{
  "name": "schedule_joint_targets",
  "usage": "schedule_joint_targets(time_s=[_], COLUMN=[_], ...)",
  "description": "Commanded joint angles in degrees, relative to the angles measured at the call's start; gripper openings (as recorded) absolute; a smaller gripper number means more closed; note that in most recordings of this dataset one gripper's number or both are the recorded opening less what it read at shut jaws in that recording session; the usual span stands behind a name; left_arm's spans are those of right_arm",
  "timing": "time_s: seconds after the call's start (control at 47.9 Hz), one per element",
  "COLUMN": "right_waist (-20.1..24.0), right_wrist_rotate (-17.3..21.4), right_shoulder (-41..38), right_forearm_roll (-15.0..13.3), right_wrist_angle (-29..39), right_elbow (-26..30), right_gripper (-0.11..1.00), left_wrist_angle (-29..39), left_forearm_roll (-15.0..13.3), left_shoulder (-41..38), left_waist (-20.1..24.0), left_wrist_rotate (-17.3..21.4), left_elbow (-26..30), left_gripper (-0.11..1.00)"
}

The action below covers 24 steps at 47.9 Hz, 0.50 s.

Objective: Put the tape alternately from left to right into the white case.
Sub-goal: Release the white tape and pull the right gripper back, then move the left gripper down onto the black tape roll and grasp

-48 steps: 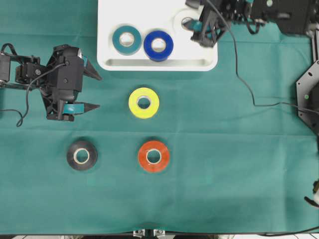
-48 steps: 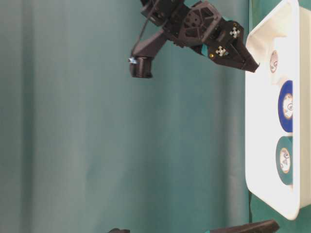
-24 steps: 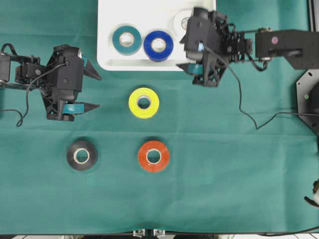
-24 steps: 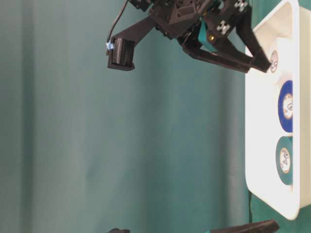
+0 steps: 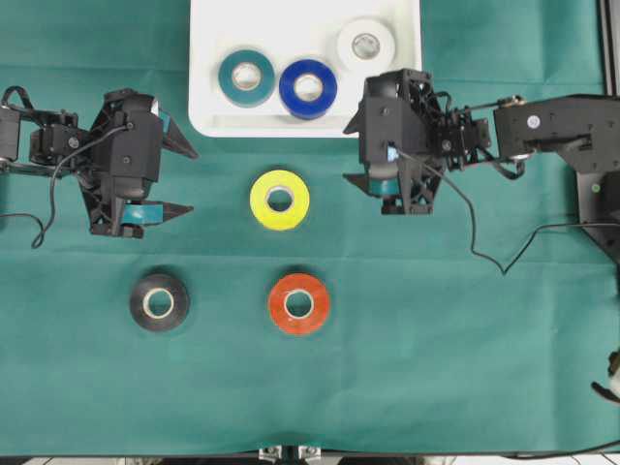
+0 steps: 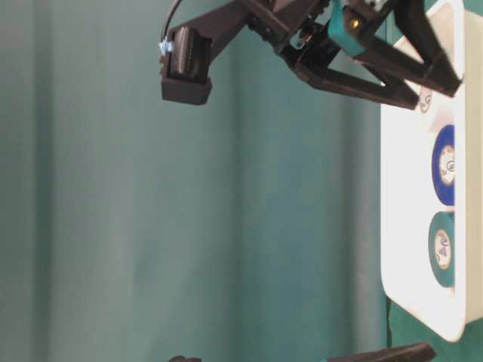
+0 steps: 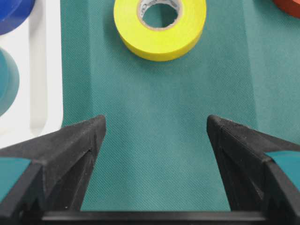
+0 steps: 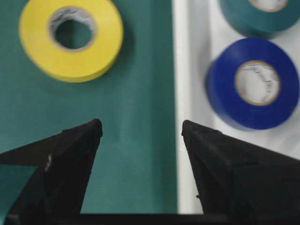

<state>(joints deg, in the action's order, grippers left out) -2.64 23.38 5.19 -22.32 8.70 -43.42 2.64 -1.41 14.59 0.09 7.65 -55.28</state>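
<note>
- Sitting flat inside the white case (image 5: 208, 58): teal roll (image 5: 246, 77), blue roll (image 5: 308, 88) touching it, white roll (image 5: 365, 45) toward the far corner — three of six tapes apparently delivered.
- Waiting on the green cloth (image 5: 465, 349): yellow roll (image 5: 280, 200), red-orange roll (image 5: 298, 303), black roll (image 5: 160, 301), all lying flat and well apart from one another.
- Lying straight ahead of the left gripper (image 5: 170, 176), centred on the gap between its jaws in the left wrist view: yellow roll (image 7: 160, 26), with bare cloth between it and the fingertips.
- Showing off-centre in the right wrist view: yellow roll (image 8: 71, 41) ahead and beyond the left jaw, blue roll (image 8: 253, 88) ahead of the right jaw, case rim running up between the jaws.
- Standing wide apart and gripping nothing: jaws of the left gripper.
- Spread wide and empty likewise: jaws of the right gripper (image 5: 351, 152), hanging just outside the case edge, near the yellow roll on its far side from the left gripper.
- Judging the step in hand: fourth pick, between a drop and the next grasp.
- Judging whose turn: unclear from here; left gripper looking better lined up on the yellow roll.
- Calling for next: advancing over the roll, lowering the jaws to straddle it, closing across its outer wall or one side of the ring.
- Watching for: both grippers converging on the same roll; the case rim close by.
</note>
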Motion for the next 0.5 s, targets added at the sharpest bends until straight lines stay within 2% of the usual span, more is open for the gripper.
schedule_joint_targets(time_s=[0.0, 0.25, 0.48], right_waist=[1.14, 4.04, 4.13], right_wrist_rotate=[0.09, 0.09, 0.09], right_shoulder=[1.32, 1.32, 1.32], right_forearm_roll=[0.00, 0.00, 0.09], right_wrist_angle=[-0.53, -0.53, -0.62], right_elbow=[0.18, -1.14, -1.49], right_gripper=[0.78, 0.78, 0.78], left_wrist_angle=[-0.44, -0.44, -0.44], left_forearm_roll=[-0.18, -0.18, -0.18], left_shoulder=[0.44, 0.44, 0.53], left_waist=[-0.26, -0.35, -0.35], left_wrist_rotate=[-0.09, -0.09, -0.09], left_elbow=[-0.18, -0.35, -0.44], left_gripper=[0.82, 0.82, 0.82])
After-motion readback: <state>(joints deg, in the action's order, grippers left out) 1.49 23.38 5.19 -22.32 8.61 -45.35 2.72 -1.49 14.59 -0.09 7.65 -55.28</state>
